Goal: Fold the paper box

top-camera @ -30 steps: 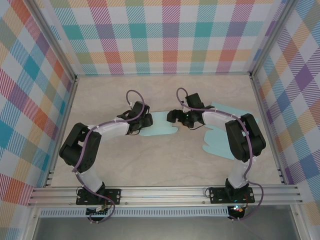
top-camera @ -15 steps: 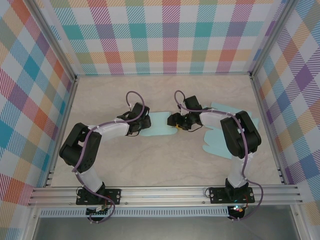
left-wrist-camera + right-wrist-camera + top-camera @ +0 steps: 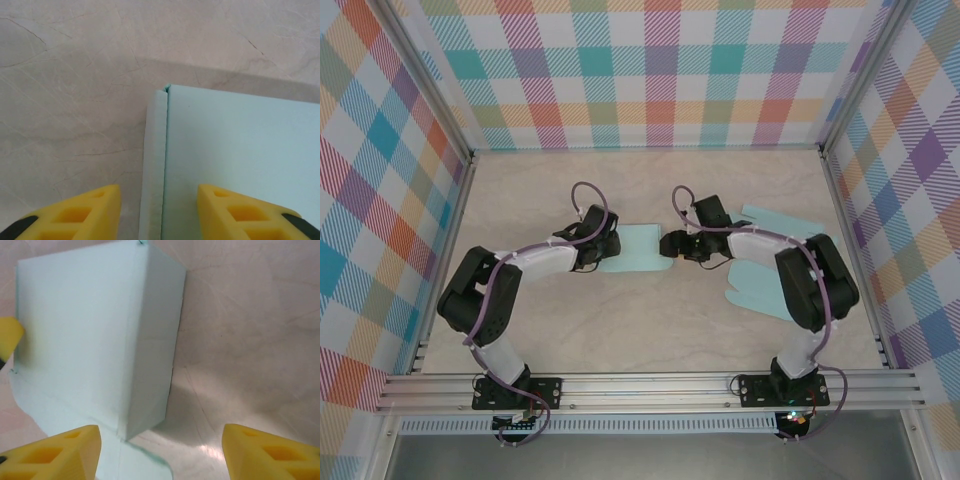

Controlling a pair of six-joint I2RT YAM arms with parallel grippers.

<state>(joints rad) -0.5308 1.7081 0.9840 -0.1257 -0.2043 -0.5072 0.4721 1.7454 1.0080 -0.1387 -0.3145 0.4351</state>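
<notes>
Paper box [image 3: 638, 246] rests on table [image 3: 650, 320], pale teal, part folded, between both grippers. Left gripper [image 3: 159, 196]: jaws apart, straddling box's left edge, one finger over paper, other over bare table. Right gripper [image 3: 161, 437]: jaws wide apart, facing box's right corner. Loose teal sheets [image 3: 760, 285] lie flat beyond right gripper, well apart from box
</notes>
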